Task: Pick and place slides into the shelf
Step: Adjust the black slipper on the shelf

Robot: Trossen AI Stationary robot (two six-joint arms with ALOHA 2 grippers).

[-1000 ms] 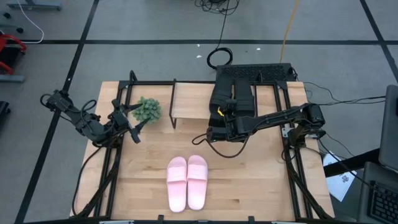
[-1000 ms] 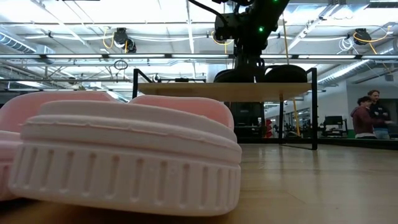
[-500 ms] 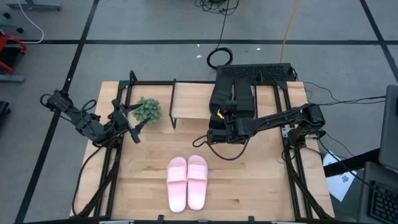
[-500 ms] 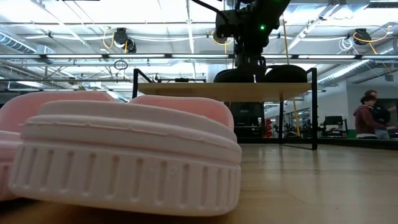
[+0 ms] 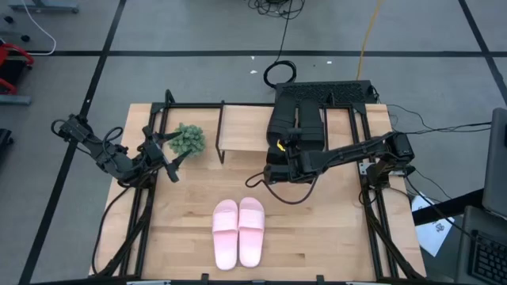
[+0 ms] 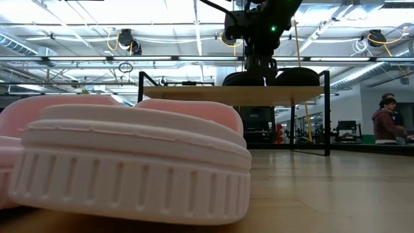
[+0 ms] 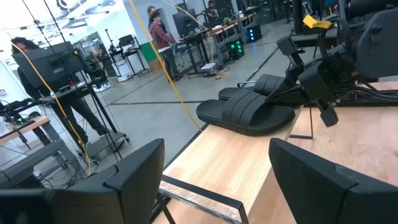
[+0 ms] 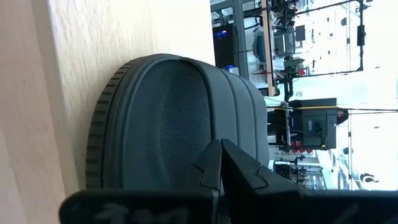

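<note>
Two black slides (image 5: pixel 298 123) lie side by side on the right half of the shelf (image 5: pixel 242 127), a light wood board on thin black legs. My right gripper (image 5: pixel 282 150) is shut at the near end of the left black slide (image 8: pixel 161 112), pointing slightly downward. The pink pair of slides (image 5: pixel 239 232) rests sole-down on the table near its front edge and fills the lower left of the low view (image 6: pixel 123 168). At the table's left my left gripper (image 5: pixel 162 154) hangs open, holding nothing, its fingers (image 7: pixel 137 180) level and facing the shelf (image 7: pixel 249 155). My right gripper's shut fingers (image 8: pixel 214 165) stand over the heel end of the left black slide's footbed (image 8: pixel 180 106), coming from the table's near side and slanting down. I cannot tell whether they touch it. The slide lies flat on the shelf board.
A small green plant (image 5: pixel 188 140) stands between my left gripper and the shelf's left end. Black frame rails (image 5: pixel 146 214) run along both table sides. The shelf's left half is bare wood. People stand in the room beyond the table (image 6: pixel 387 123).
</note>
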